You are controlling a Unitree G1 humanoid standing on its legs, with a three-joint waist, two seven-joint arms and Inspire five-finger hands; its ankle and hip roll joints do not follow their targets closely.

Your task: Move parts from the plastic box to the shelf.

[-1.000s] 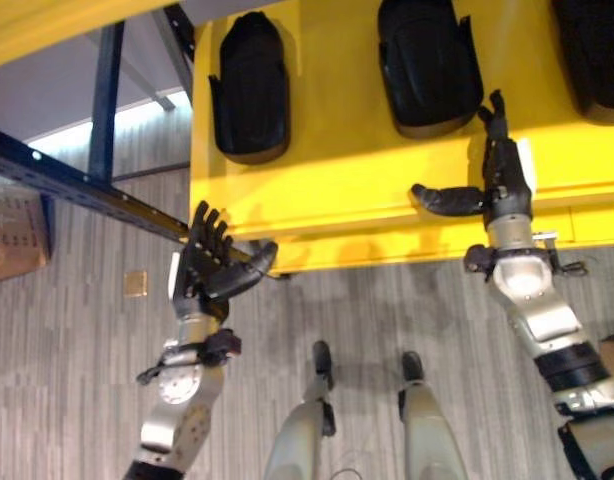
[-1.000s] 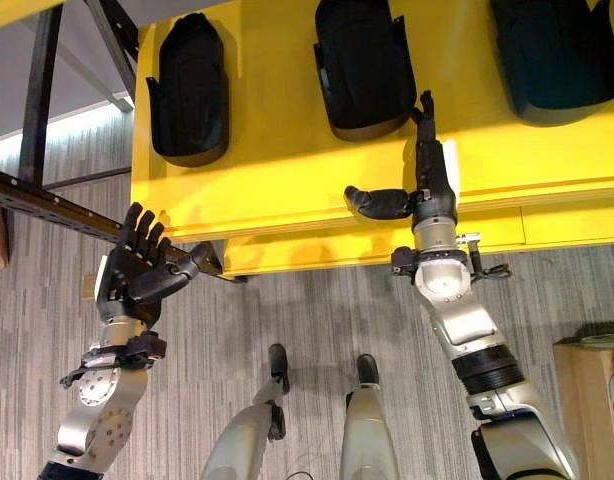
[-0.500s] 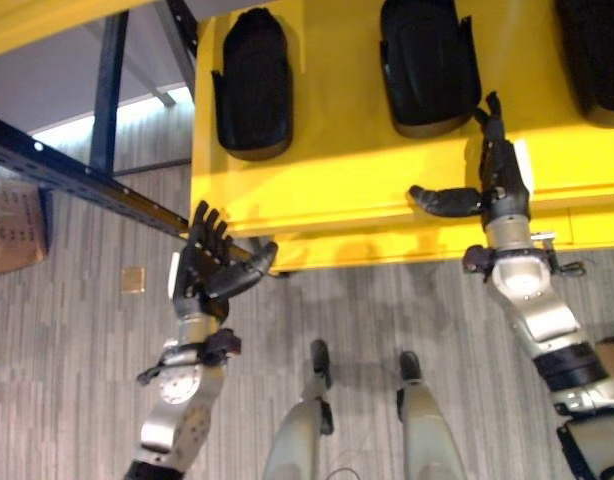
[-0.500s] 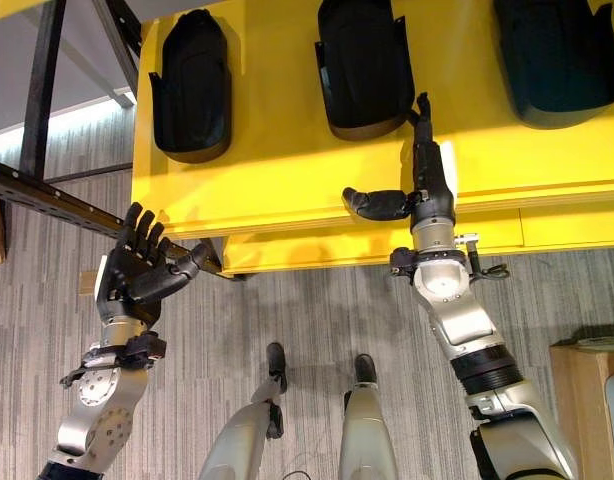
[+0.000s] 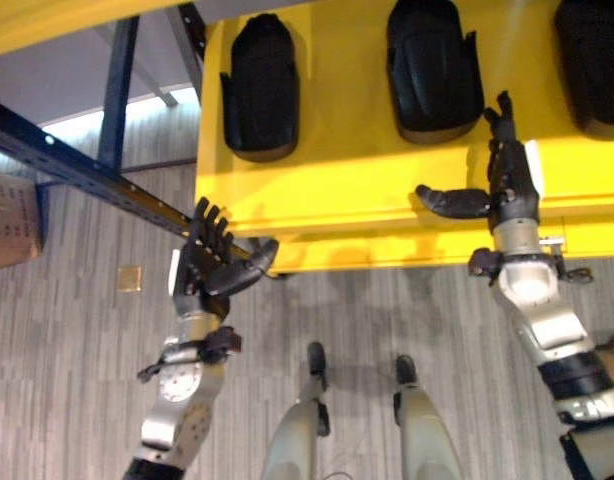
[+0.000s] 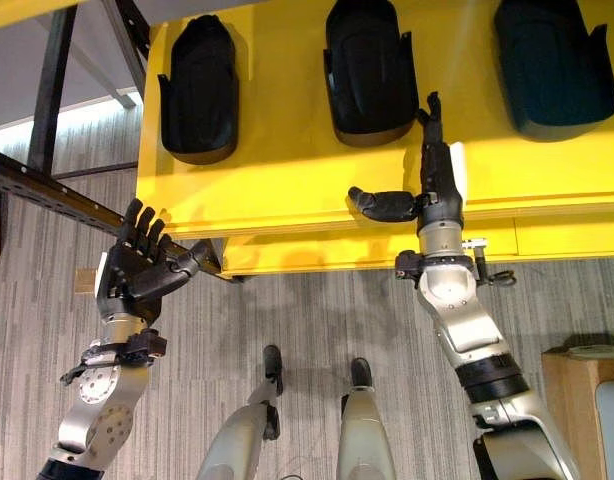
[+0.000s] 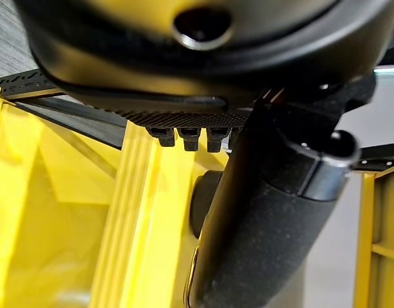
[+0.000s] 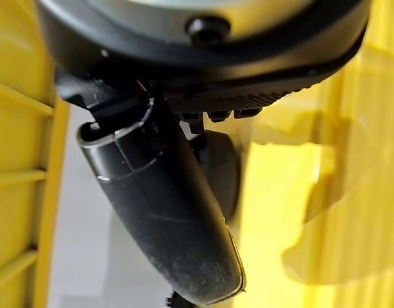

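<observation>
**Three parts on the shelf, both hands empty**

Three black parts (image 5: pixel 259 85) lie on the yellow shelf. Our left hand (image 5: pixel 209 262) hovers spread at its near-left corner; our right hand (image 5: pixel 505 180) reaches over its near rim, fingers straight. How many parts remain in the box, we cannot tell.

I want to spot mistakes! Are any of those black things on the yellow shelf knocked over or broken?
Nothing stands out. The black parts lie in a neat row on the yellow shelf, all turned the same way, none cracked or spilled. The left hand and right hand are open, holding nothing.
</observation>
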